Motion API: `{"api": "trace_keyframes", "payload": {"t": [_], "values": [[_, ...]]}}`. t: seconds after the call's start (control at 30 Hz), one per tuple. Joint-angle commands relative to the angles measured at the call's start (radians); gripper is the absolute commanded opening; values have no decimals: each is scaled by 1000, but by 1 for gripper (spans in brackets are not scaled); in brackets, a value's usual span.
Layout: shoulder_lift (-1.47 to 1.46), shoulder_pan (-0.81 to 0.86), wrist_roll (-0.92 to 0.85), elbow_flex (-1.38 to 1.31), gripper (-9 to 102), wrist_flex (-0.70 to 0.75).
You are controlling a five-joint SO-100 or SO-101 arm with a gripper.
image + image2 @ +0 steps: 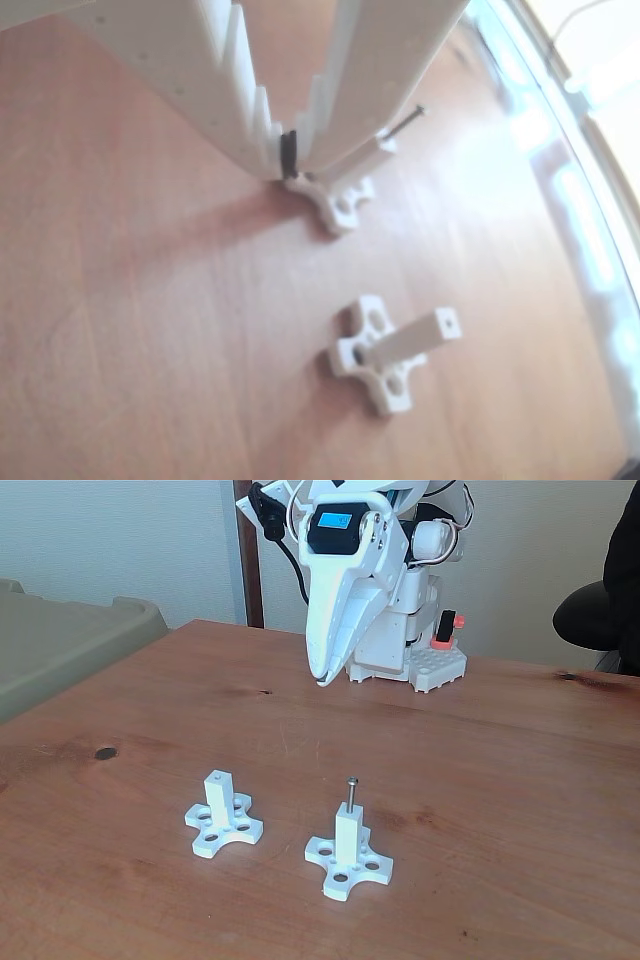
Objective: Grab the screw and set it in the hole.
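Tool [322,677]: closed, empty
Screw [352,791]: upright in right post's hole; light, stiff, slippery; grip shank below head

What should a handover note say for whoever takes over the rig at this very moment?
Gripper: raised above the table near the arm's base, jaws together, holding nothing.
Screw: standing upright in the hole on top of the right-hand white post in the fixed view, its head well above the post.
Second white post: to its left, its top hole vacant.
Done: the screw appears placed.
Left: probably nothing, beyond checking that the screw sits firmly.
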Motion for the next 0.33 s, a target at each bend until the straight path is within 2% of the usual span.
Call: {"api": "trace_keyframes", "payload": {"t": [0.0,0.3], "values": [[18,3,-2,21,-4,60],[18,3,-5,21,-4,60]]}}
